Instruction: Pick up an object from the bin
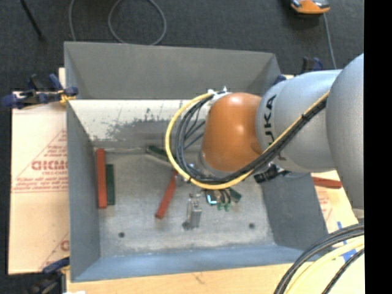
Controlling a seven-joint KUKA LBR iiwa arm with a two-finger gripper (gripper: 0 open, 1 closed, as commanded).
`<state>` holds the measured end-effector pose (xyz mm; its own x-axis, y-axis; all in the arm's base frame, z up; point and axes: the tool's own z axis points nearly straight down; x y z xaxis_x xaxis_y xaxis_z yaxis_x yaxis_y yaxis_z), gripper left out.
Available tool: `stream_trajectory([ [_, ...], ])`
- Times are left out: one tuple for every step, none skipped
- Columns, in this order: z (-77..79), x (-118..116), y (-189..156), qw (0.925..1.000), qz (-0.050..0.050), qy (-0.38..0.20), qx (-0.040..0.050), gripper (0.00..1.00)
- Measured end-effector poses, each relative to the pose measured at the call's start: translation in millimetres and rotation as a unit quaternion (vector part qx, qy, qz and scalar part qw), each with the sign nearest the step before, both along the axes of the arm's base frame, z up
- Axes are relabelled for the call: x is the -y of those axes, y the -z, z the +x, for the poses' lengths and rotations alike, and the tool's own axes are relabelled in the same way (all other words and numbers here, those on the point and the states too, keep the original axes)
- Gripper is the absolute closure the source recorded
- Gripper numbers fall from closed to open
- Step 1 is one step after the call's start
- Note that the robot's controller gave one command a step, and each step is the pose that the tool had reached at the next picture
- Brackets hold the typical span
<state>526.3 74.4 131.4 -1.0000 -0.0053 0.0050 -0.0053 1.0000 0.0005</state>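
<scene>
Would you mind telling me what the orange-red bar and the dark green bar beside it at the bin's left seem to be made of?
Orange-red bar: probably painted wood or plastic, matte, even colour, straight edges. Dark green bar: likely the same, equally dull, no glint. The look leaves it open.

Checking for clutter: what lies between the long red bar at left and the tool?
A dark green bar beside the red bar, then a slanted red stick nearer the tool, in the camera view.
</scene>
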Motion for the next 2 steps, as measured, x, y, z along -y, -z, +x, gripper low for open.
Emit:
stream_trajectory([
  [52.0,-9.0,59.9,0.9984,0.000,-0.057,0.0038,0.00],
  [52.0,-9.3,57.4,0.9985,0.000,-0.055,0.0043,1.00],
])
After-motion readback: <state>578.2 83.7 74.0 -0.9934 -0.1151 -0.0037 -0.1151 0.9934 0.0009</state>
